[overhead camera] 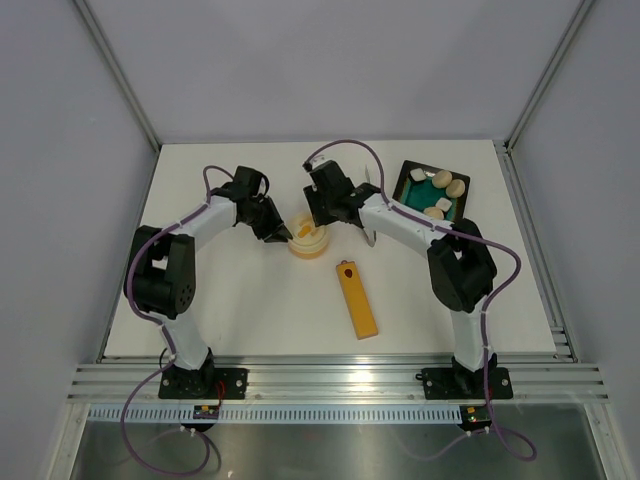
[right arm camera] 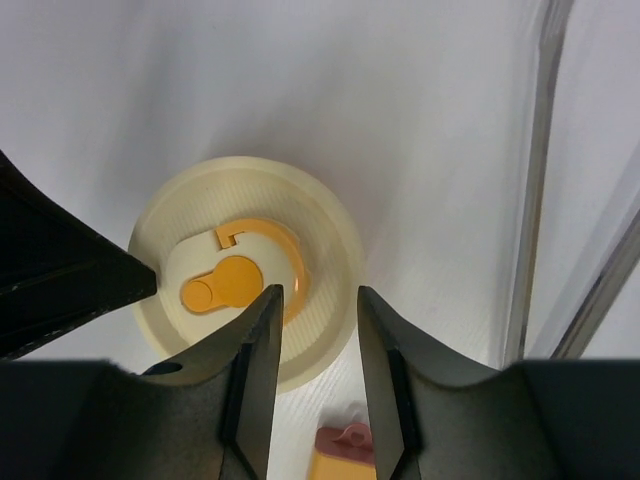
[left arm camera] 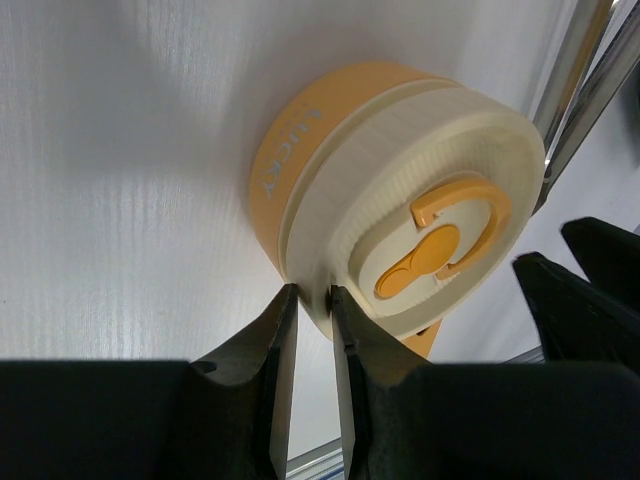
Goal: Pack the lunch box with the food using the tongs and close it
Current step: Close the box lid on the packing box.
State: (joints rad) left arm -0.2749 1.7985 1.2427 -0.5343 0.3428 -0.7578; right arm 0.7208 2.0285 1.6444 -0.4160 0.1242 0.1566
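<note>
The cream-yellow lunch box (overhead camera: 310,242) stands mid-table with its lid (left arm camera: 440,190) on, orange mark (right arm camera: 225,280) up. My left gripper (overhead camera: 278,235) comes in from the left, its jaws pinched on the lid's rim (left arm camera: 312,292). My right gripper (right arm camera: 320,292) hovers open over the lid's far right edge with nothing between its fingers. The silver tongs (overhead camera: 369,236) lie on the table right of the box, next to the right arm; their two thin arms (right arm camera: 535,200) show at the right of the right wrist view. Several food pieces (overhead camera: 447,190) lie in the black tray.
The black square tray (overhead camera: 404,178) with a green inside sits at the back right. A long orange-yellow bar (overhead camera: 357,300) with a red dot lies in front of the lunch box. Grey walls enclose the white table.
</note>
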